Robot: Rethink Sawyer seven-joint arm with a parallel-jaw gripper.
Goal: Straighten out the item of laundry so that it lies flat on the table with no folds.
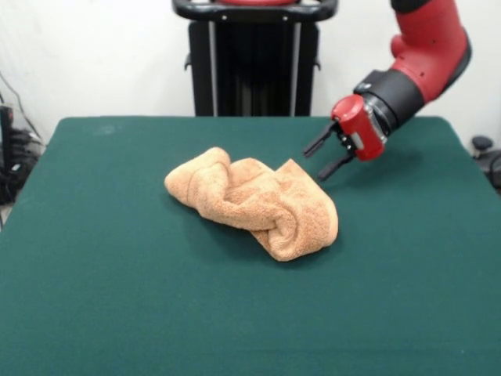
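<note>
No readable text, labels, brands, numbers or signs anywhere from where I stand: nothing legible on the red and black arm, the black pedestal, the towel, or the green tabletop.

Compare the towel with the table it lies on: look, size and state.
The towel is orange-tan and fluffy; the table is dark green and smooth. The towel is crumpled into a rolled heap; the table's cloth lies flat. The towel covers only a small patch of the far larger table. Both are fabric surfaces.
</note>
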